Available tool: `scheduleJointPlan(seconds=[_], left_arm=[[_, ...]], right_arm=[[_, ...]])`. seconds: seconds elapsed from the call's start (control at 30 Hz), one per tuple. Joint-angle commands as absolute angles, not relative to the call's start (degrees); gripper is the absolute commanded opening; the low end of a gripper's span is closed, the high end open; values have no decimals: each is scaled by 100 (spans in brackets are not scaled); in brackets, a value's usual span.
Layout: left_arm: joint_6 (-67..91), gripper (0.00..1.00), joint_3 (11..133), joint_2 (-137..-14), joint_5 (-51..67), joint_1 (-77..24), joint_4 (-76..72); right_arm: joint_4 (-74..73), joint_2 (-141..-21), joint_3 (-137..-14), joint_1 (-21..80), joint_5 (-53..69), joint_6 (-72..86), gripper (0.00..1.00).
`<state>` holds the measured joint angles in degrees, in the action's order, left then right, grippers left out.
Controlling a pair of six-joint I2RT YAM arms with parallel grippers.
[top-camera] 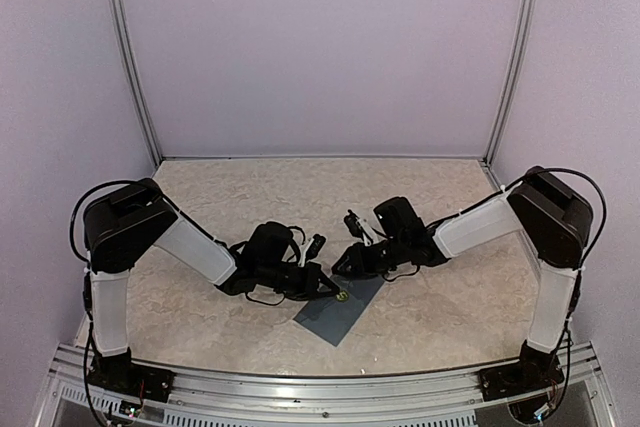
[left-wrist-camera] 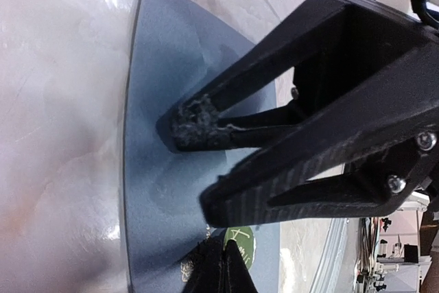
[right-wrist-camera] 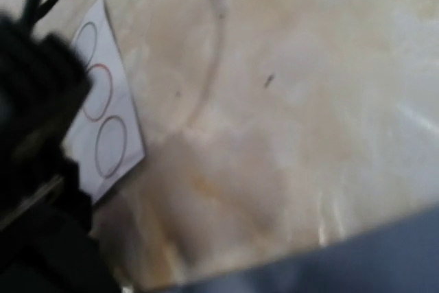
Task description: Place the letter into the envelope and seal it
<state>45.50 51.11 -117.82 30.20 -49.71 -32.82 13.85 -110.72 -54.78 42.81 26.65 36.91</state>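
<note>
Pin the envelope flat with the fully closed, empty left gripper; press the green sticker down evenly; the right gripper is partly open.

The top camera, fixed above and behind the arm bases, looks forward and down across the whole marbled table from well back. The left wrist camera peers along its own fingers, very near the envelope. The right wrist camera, close over the tabletop and blurred, catches a white strip and what appears to be the envelope's edge at bottom right. The top and left wrist views share the envelope.
</note>
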Motion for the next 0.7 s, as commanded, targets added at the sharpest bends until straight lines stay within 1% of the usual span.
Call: scheduleJointPlan(seconds=[0.0,0.1,0.2,0.37,0.67], left_arm=[[4316,0,5152,-11903,2803,-5019,-2924],[4323,0,5143,-11892,2785,-5025,-2926],[4329,0,5153,-11892,2793,-5036,-2939],[4341,0,5149,-11900,2774,-5045,-2953],[4350,0,5117,-11900,2764,-5058,-2962]], right_arm=[[1139,-10369,-5111,4239,2631,3631,26],[1170,-9949,-4718,4246,2626,3748,11],[1259,-9784,-4408,4319,2788,3847,0],[1516,-9839,-4187,4481,3033,3980,0],[1797,-10239,-4411,4621,3261,4050,0]])
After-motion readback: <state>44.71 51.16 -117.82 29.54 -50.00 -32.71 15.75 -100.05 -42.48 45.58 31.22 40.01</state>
